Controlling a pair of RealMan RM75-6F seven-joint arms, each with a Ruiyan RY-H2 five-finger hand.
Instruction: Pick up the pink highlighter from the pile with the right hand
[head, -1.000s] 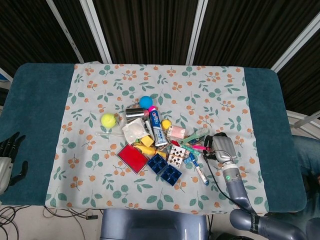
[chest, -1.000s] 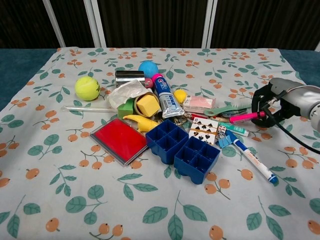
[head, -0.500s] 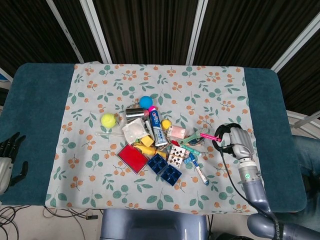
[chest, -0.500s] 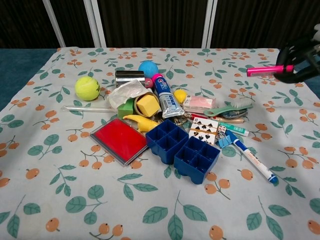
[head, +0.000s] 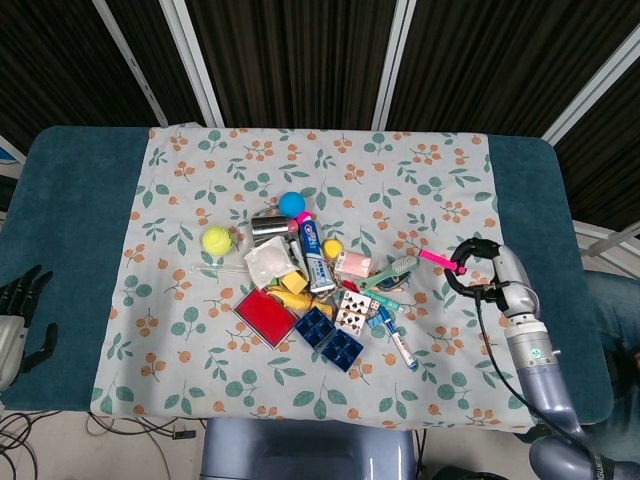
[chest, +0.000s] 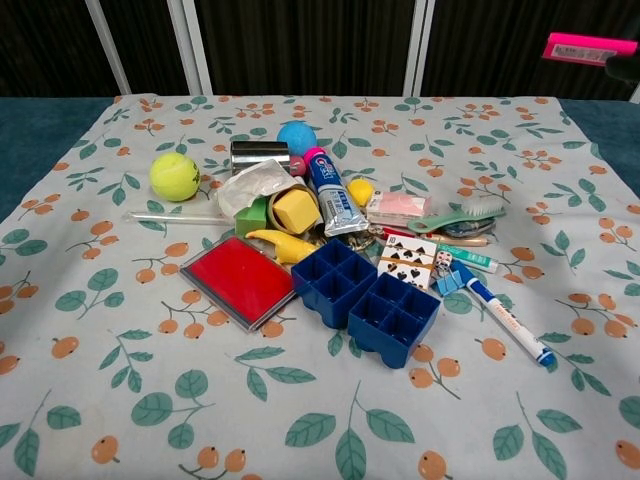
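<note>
My right hand (head: 487, 273) holds the pink highlighter (head: 436, 259) in the air, to the right of the pile (head: 320, 285) and clear of it. In the chest view the highlighter (chest: 586, 47) shows at the top right corner, nearly level, with only a dark sliver of the hand at the frame's edge. The pile (chest: 340, 250) lies in the middle of the flowered cloth. My left hand (head: 18, 315) hangs at the table's left edge in the head view, fingers apart and holding nothing.
The pile holds a tennis ball (chest: 175, 175), a toothpaste tube (chest: 332, 200), a red flat box (chest: 240, 280), blue trays (chest: 367, 300), playing cards (chest: 415, 258), a green brush (chest: 460, 215) and a blue marker (chest: 505, 322). Teal table cloth (head: 555, 300) borders both sides.
My right hand has lifted the pink highlighter off the pile's right edge, up and to the right, until it almost leaves the chest view. The left hand has stayed put.
</note>
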